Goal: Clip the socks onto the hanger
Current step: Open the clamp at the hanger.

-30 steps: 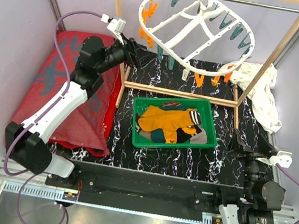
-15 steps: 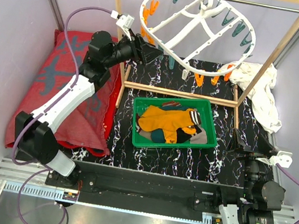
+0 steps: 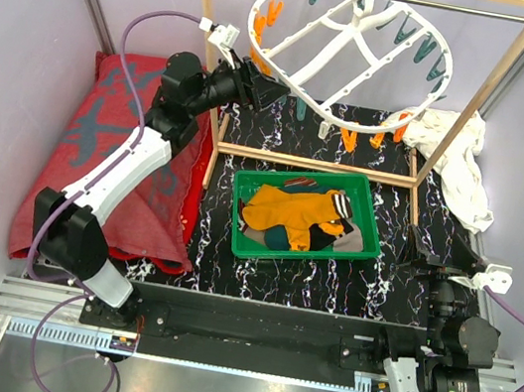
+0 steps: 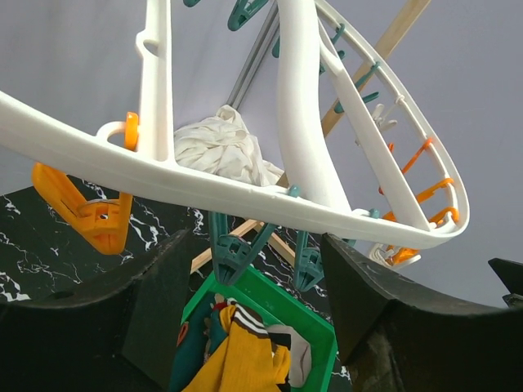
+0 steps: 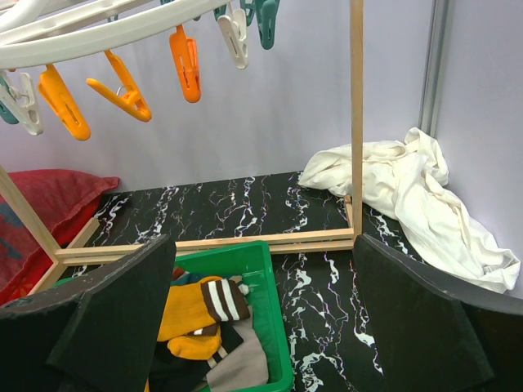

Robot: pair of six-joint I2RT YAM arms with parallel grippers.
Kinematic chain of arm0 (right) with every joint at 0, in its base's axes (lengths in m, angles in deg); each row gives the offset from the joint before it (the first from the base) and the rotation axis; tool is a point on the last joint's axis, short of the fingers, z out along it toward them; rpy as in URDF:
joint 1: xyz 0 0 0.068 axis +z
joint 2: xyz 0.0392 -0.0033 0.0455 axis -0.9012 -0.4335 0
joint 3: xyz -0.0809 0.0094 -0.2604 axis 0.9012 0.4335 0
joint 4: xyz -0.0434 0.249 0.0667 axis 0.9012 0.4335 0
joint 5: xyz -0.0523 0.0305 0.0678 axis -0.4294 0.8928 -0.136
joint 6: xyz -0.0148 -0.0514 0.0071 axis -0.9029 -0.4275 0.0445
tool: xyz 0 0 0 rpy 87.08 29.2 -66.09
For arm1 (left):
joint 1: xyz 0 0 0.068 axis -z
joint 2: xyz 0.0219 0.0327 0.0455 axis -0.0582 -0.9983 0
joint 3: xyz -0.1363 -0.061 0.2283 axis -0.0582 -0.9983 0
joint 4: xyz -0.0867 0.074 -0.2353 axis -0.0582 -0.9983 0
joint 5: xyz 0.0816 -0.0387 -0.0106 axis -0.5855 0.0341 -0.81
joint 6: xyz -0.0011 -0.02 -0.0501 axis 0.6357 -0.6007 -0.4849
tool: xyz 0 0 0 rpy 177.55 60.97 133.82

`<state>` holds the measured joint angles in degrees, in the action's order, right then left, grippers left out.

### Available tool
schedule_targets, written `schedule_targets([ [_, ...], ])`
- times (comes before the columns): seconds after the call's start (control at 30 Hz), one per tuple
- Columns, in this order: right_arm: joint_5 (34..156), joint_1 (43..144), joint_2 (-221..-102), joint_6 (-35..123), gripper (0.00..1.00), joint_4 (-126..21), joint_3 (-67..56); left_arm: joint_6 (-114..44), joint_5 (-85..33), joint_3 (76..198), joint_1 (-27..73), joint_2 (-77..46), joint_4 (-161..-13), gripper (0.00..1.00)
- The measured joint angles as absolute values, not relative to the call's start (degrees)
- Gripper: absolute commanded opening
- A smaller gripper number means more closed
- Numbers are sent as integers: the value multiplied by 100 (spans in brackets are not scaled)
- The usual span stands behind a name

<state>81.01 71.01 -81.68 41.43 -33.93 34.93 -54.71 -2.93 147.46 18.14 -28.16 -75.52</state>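
Observation:
The socks (image 3: 301, 215) lie piled in a green tray (image 3: 239, 214): a mustard-orange one with a striped cuff on top, with teal, dark and grey ones under it. They also show in the left wrist view (image 4: 237, 355) and the right wrist view (image 5: 196, 314). The white oval hanger (image 3: 348, 44) hangs tilted from the rack's top bar, with orange and teal pegs. My left gripper (image 3: 265, 86) is open and raised at the hanger's near-left rim (image 4: 204, 184), which crosses just above the gap between its fingers; two teal pegs (image 4: 233, 253) hang there. My right gripper (image 3: 439, 248) is open and empty, raised at the right of the tray.
A light wooden rack frame (image 3: 211, 47) stands around the hanger, its base bar (image 3: 317, 165) behind the tray. A white cloth (image 3: 459, 164) lies at the back right. A red cloth (image 3: 117, 162) covers the left side. Grey walls close in on both sides.
My left arm has moved a little to the right at the hanger's left rim. The hanger has shifted a little to the right. The right arm has not moved.

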Motion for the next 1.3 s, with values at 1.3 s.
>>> schedule_targets([
  [1.3,8097,7101,-8168,4143,100,-3391,3493,-5763,94,14139,1777,-2914,-6271,63],
])
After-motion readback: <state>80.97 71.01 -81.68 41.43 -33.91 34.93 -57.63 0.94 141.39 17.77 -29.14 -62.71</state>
